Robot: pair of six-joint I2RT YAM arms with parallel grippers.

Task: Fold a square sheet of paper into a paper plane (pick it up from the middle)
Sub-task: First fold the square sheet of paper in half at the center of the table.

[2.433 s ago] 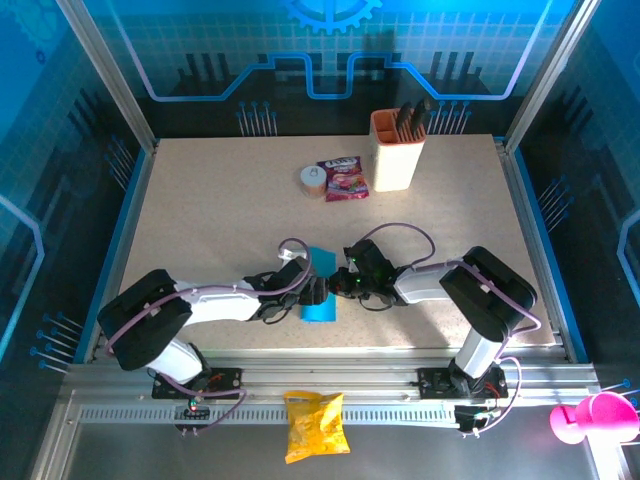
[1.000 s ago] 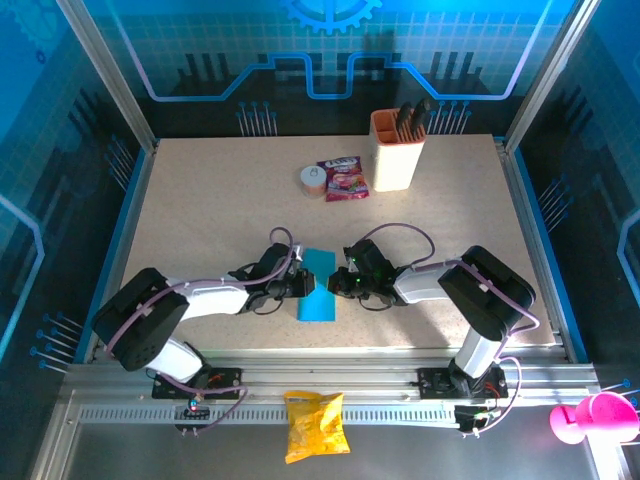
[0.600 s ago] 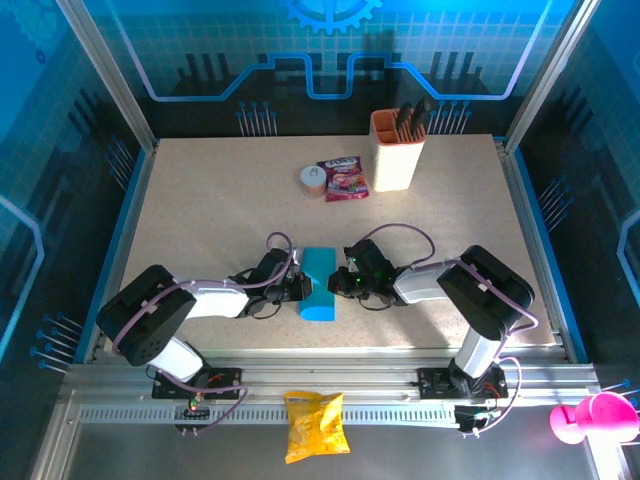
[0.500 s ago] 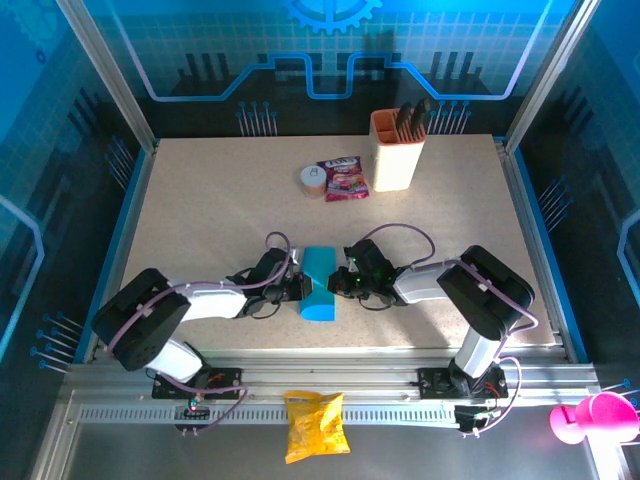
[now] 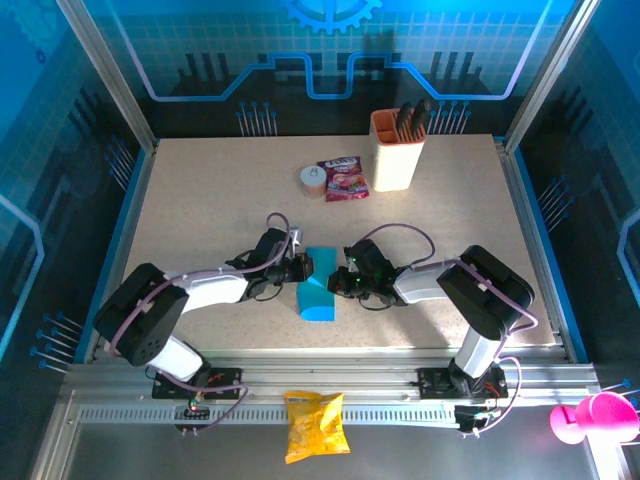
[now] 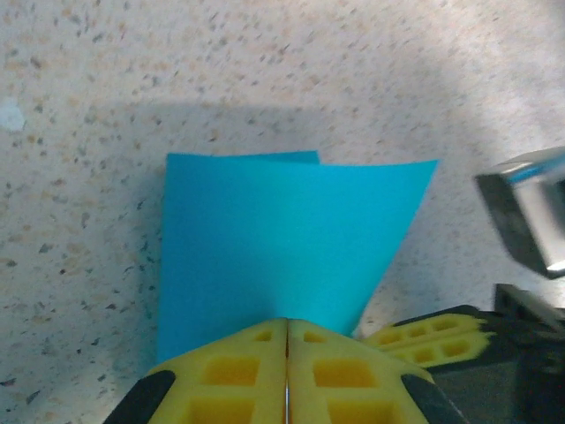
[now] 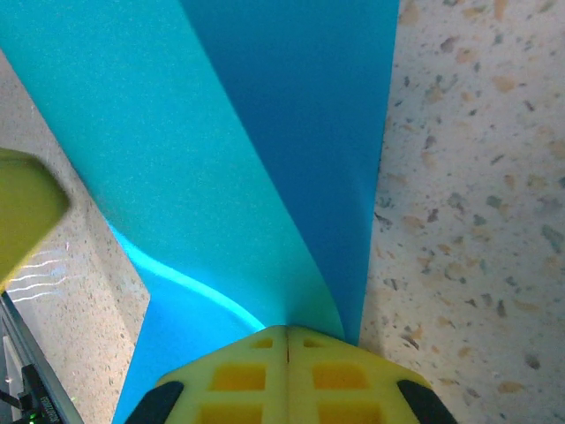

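Tabletop [image 5: 200,210] lies open beyond paper [image 5: 318,292]; knife block [image 5: 397,152], snack packet [image 5: 344,179] far back.

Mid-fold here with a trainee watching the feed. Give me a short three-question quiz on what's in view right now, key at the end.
1. True or false: the left gripper and the right gripper are both shut on the square sheet of paper.
2. Where does the yellow crisp bag lie?
A. On the table beside the paper
B. On the metal rail in front of the arm bases
C. Between the two grippers
3. Fill in: in the top view, the red-purple snack packet lies just ___ of the orange-rimmed holder.

Key: 1 false; 2 B; 3 left.
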